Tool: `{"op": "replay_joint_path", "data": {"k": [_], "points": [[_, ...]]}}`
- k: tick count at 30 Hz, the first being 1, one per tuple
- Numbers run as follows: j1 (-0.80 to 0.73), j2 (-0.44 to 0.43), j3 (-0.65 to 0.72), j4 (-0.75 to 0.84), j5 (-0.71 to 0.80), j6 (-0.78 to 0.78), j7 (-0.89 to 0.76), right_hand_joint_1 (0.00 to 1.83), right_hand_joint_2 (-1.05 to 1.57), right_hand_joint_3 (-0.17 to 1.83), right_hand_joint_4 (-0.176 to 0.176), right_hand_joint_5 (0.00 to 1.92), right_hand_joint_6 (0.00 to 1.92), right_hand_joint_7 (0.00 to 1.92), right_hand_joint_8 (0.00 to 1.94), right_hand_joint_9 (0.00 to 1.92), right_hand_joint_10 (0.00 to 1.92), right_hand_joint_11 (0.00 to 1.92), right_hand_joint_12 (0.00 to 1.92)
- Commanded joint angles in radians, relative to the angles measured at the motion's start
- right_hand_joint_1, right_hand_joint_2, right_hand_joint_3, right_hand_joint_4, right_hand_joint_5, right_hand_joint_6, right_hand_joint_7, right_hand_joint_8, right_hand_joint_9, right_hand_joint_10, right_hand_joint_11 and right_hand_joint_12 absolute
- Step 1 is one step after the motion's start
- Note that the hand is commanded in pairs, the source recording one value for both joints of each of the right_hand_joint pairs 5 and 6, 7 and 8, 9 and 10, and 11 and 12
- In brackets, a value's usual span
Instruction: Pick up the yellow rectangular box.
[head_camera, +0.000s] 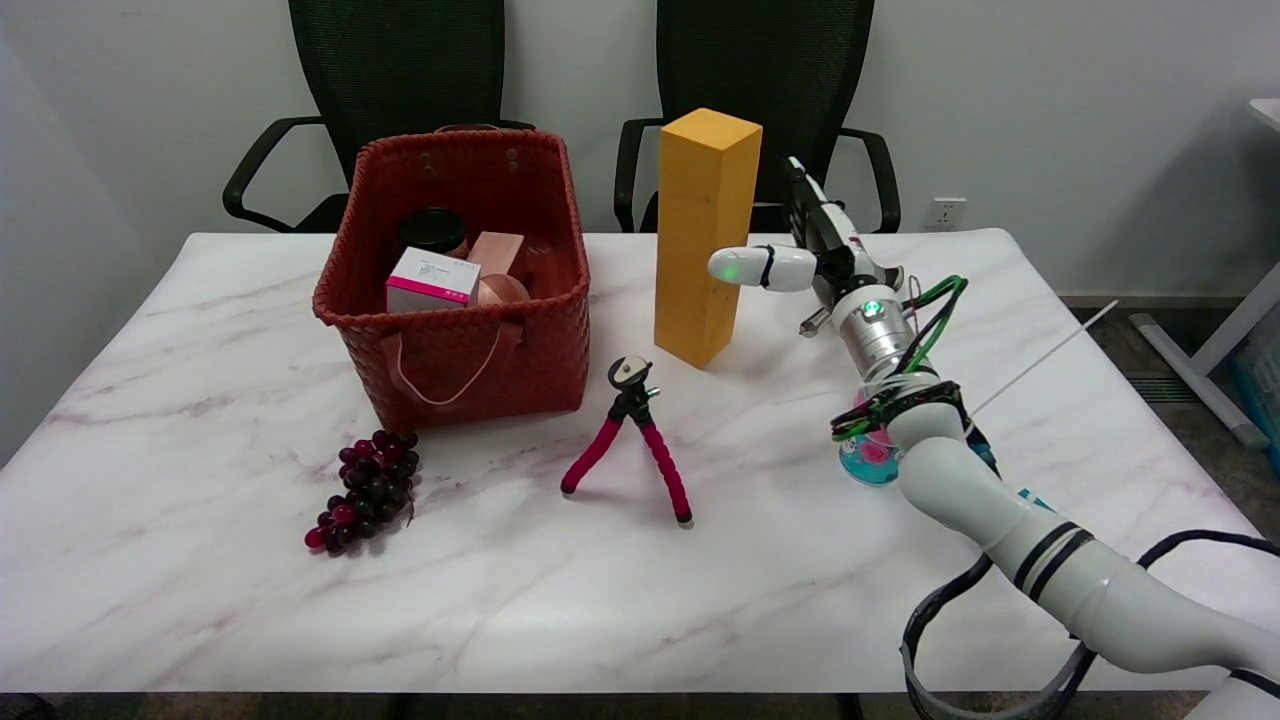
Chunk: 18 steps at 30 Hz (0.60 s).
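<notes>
Reaching from the near right, the right hand (800, 250) sits beside the yellow rectangular box (703, 235), upright at the counter's (200, 600) far centre; fingers (760, 267) spread, one at its right face, nothing held yet. Standing tall w/ space around, the box looks open to a side grip.

matt yellow box (702, 235), woven red basket (470, 340), glossy marble-look table (200, 560)

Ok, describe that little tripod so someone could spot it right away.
Start at the red basket on the marble table. Just right of its front corner stands the tripod, in front of the tall yellow box. Only it has bendy pink legs and a black head.
</notes>
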<state>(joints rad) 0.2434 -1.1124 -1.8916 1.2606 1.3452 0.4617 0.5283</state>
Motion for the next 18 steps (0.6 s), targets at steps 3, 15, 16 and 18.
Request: {"op": "replay_joint_path", "data": {"k": [3,15,16,18], "points": [[0.076,-0.027,0.005,-0.054,0.055,-0.150,-0.044,1.01,0.12,-0.17,0.000,0.00,0.00,0.00,0.00,0.00,0.00,0.00,0.00],[0.104,-0.045,-0.032,-0.099,0.059,-0.145,-0.047,1.01,0.13,-0.15,0.000,0.00,0.00,0.00,0.00,0.00,0.00,0.00,0.00],[0.109,-0.050,-0.034,-0.109,0.056,-0.145,-0.050,1.01,0.13,-0.15,0.000,0.00,0.00,0.00,0.00,0.00,0.00,0.00,0.00],[0.118,-0.060,-0.038,-0.121,0.058,-0.141,-0.071,1.01,0.14,-0.14,0.000,0.00,0.00,0.00,0.00,0.00,0.00,0.00,0.00]]}}
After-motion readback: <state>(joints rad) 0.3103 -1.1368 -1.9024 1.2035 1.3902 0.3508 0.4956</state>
